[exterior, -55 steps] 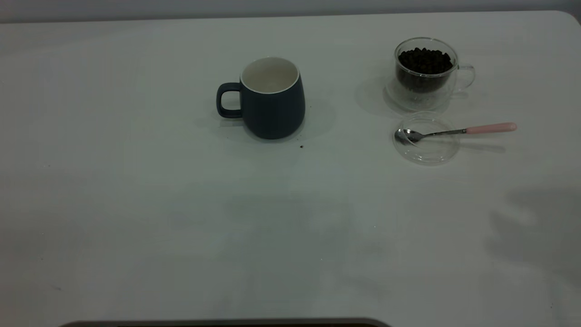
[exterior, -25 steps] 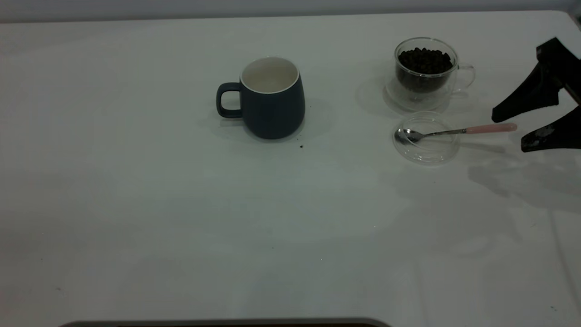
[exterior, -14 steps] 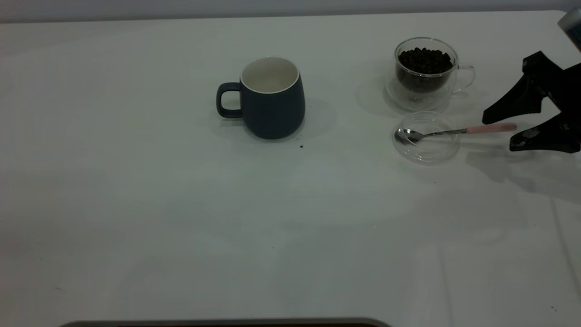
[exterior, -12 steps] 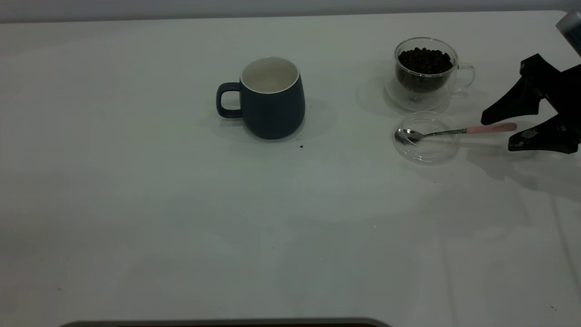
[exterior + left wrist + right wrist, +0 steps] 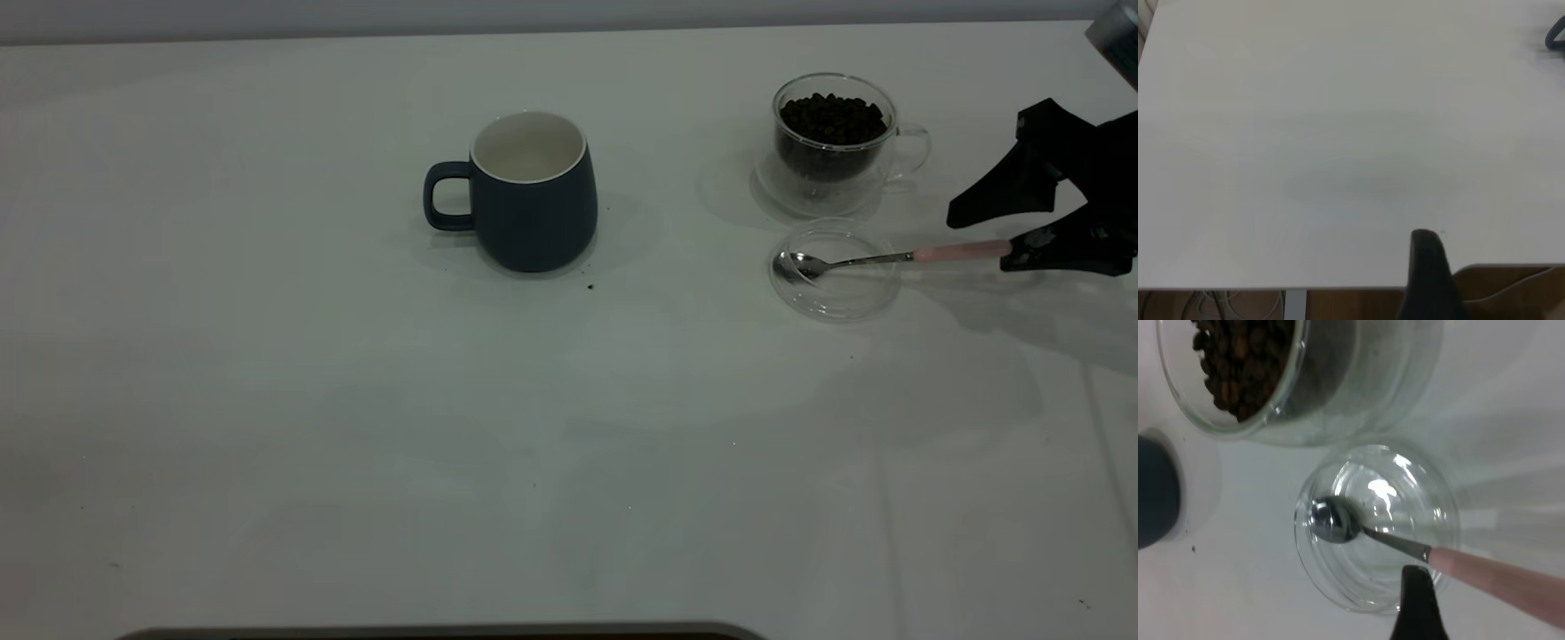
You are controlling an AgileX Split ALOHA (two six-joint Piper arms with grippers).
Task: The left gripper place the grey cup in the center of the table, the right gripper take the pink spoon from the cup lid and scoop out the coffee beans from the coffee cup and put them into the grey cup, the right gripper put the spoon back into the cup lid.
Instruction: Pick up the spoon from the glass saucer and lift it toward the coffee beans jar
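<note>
Exterior view shows the right gripper [image 5: 987, 238] with jaws spread wide around the pink spoon [image 5: 889, 258] handle's end. Its bowl lies in the cup lid [image 5: 836, 298], just beside the coffee cup [image 5: 831, 142].

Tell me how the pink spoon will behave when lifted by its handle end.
The pink spoon looks stiff and light. Gripped at the handle tip by the right hand, its metal bowl may droop or swivel. The slim handle could slip; the cup lid might shift.

Right hand [image 5: 987, 236]: matte black, tapered wedge fingers, pale scuffs on lower one.
</note>
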